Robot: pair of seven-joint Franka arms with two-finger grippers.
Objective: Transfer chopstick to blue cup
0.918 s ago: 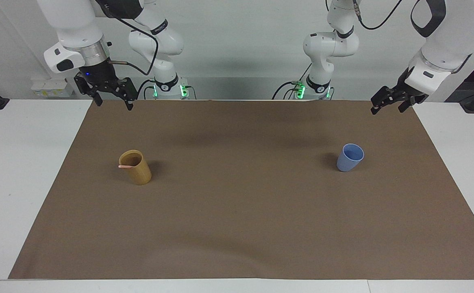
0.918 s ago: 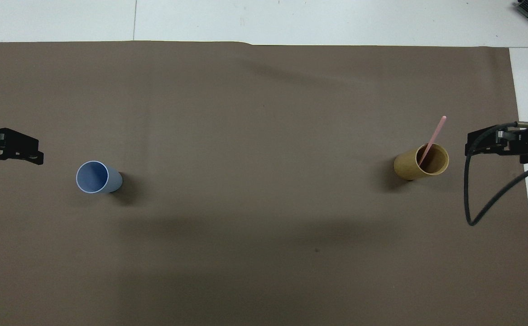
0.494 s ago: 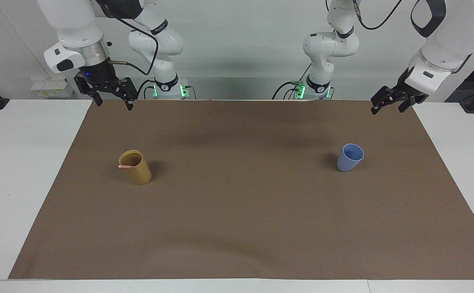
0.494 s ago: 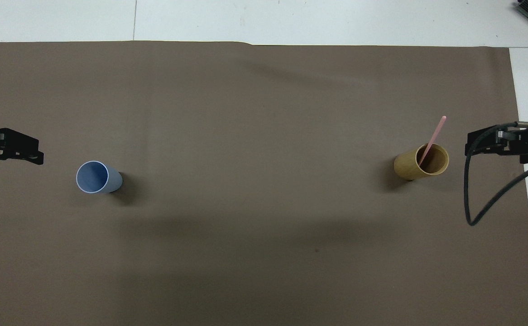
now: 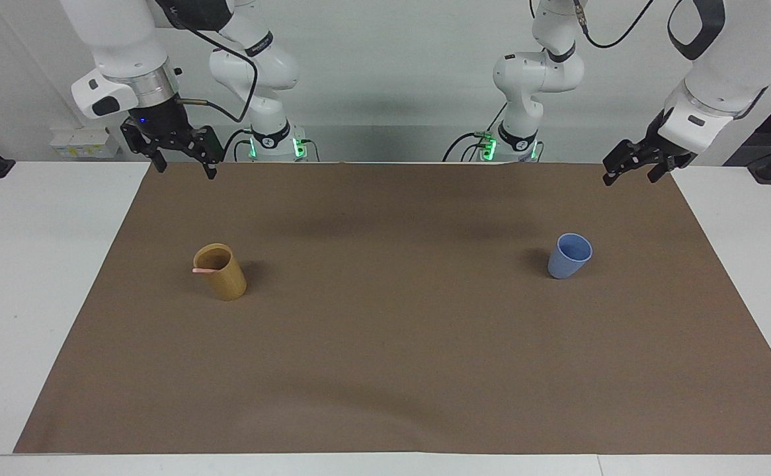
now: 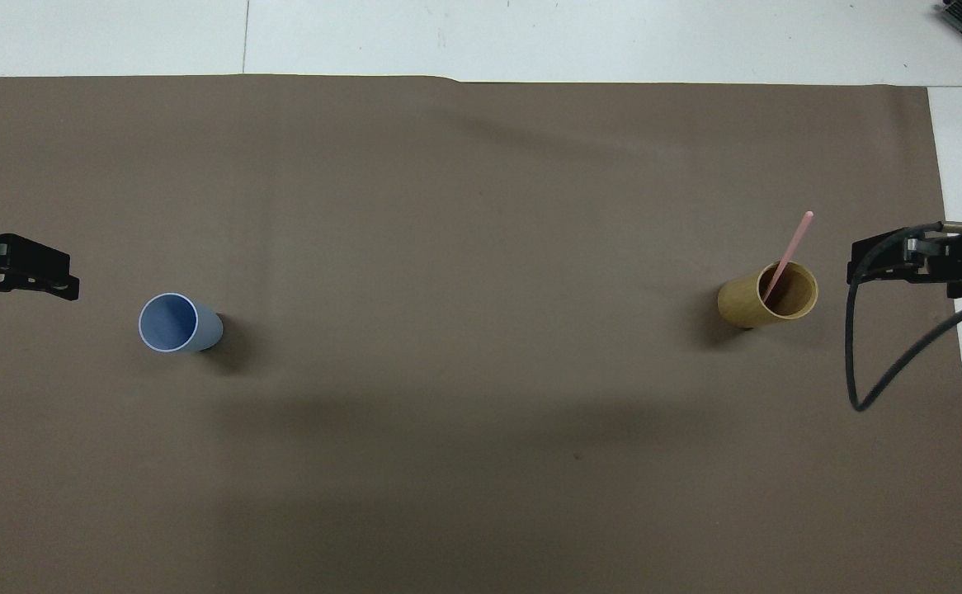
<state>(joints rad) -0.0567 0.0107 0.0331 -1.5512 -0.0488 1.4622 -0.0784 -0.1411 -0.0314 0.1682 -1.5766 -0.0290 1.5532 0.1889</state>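
One pale pink chopstick [image 5: 203, 270] [image 6: 791, 246] stands leaning in a tan bamboo-coloured cup [image 5: 224, 276] [image 6: 766, 301] toward the right arm's end of the table. The light-blue cup [image 5: 569, 256] [image 6: 177, 323] stands upright and empty toward the left arm's end. My right gripper [image 5: 185, 168] [image 6: 914, 276] is open and empty, raised over the mat's edge near the robots, apart from the tan cup. My left gripper [image 5: 630, 177] [image 6: 11, 287] is open and empty, raised over the mat's corner near the robots, apart from the blue cup.
A brown mat [image 5: 399, 330] [image 6: 464, 206] covers most of the white table [image 5: 22, 264]. A black cable [image 6: 869, 363] hangs from the right arm beside the tan cup.
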